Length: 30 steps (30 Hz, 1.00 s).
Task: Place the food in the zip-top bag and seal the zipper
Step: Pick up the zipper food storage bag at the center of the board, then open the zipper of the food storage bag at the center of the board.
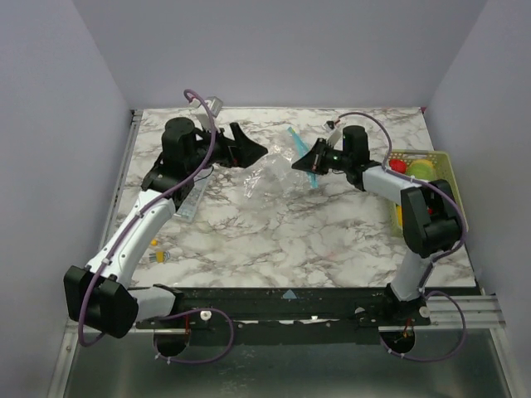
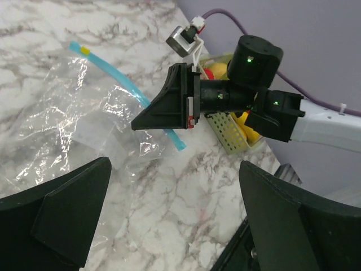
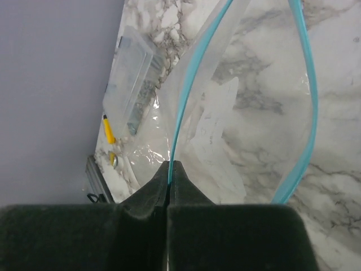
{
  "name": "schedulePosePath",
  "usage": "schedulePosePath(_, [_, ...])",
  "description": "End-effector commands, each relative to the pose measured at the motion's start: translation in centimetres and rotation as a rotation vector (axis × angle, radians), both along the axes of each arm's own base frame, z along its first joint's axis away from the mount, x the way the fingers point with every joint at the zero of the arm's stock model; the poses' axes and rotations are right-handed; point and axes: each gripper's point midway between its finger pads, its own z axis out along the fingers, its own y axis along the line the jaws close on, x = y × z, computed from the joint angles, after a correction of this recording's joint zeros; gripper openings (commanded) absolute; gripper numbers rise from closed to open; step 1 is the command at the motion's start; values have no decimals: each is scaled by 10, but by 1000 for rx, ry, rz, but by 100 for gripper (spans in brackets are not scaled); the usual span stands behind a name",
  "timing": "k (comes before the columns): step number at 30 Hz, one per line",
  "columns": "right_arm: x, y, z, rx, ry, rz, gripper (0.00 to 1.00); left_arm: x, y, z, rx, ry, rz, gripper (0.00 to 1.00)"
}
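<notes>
Marble table (image 1: pixel 290 240): clear crinkled zip-top bag (image 1: pixel 270 172), teal zipper (image 3: pixel 313 104) gaping.

zip-top bag (image 1: pixel 267 172) — far centre of table (image 1: pixel 315 240) | food (image 1: pixel 399 166) in basket (image 1: pixel 440 155) — right edge | packet (image 1: pixel 192 200) left of bag

On the marble table (image 1: pixel 274 240), the clear zip-top bag (image 1: pixel 267 172) lies between the right end effector (image 1: pixel 296 162), closed at its teal-edged mouth, and the wide-spread left end effector (image 1: pixel 251 139), while food (image 1: pixel 399 166) sits in the yellow-green basket (image 1: pixel 455 186) at the right.
</notes>
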Motion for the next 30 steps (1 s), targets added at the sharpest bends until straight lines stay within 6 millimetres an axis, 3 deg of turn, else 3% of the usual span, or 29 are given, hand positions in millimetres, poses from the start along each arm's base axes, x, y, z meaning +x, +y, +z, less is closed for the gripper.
schedulePosePath(1, [-29, 6, 10, -75, -92, -73, 1, -10, -11, -19, 59, 222, 19, 99])
schedulePosePath(6, [-66, 16, 18, -123, -160, -133, 1, -13, -15, -29, 100, 389, 40, 95])
schedulePosePath(12, [-105, 42, 30, -248, -334, -181, 1, -3, -9, -40, 239, 372, 66, 91])
schedulePosePath(17, [-116, 44, 39, -278, -433, -259, 1, 1, 8, -64, 351, 375, 129, 85])
schedulePosePath(23, [-128, 67, 48, -221, -532, -239, 1, -2, 6, -61, 357, 343, 107, 80])
schedulePosePath(30, [-143, 92, 45, -269, -590, -274, 1, 3, 20, -72, 492, 304, 191, 76])
